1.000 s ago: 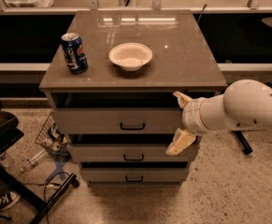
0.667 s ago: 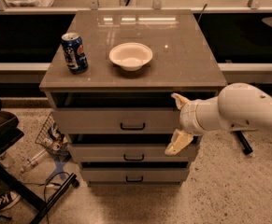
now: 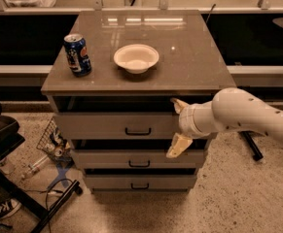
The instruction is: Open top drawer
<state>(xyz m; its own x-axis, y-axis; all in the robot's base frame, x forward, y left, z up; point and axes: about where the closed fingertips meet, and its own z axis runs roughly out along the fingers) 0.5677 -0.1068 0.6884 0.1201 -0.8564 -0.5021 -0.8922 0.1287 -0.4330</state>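
**Speckled floor, brown-grey cabinet: the handle sits at 9 o'clock of the gripper**

Speckled flooring runs around a three-drawer cabinet whose cabinet top (image 3: 194,67) carries a Pepsi can (image 3: 77,54) toward 10 o'clock and a white bowl (image 3: 136,58) near the middle. You have only one arm, so there is no choice of side to make.

The top drawer (image 3: 102,125) is the uppermost front under that top. A dark gap shows above it, so it appears to be out a little but far from fully open. Its long axis runs from 9 to 3 o'clock across the view, and it slides toward 6 o'clock, toward the camera.

Your gripper (image 3: 179,125) is at the right end of that front, with the white arm (image 3: 248,113) coming in from 3 o'clock. Its fingers (image 3: 178,104) are spread wide, one near the front's upper edge and the other near its lower edge. You cannot tell from here whether either touches the drawer.

The drawer handle (image 3: 138,131) lies at 9 o'clock of the gripper, at the centre of the front and clearly apart from it. The middle drawer (image 3: 107,158) lies directly at 6 o'clock of the lower finger. If you pull from this end, expect an off-centre load on the slide. A hold nearer the handle would likely draw straighter.
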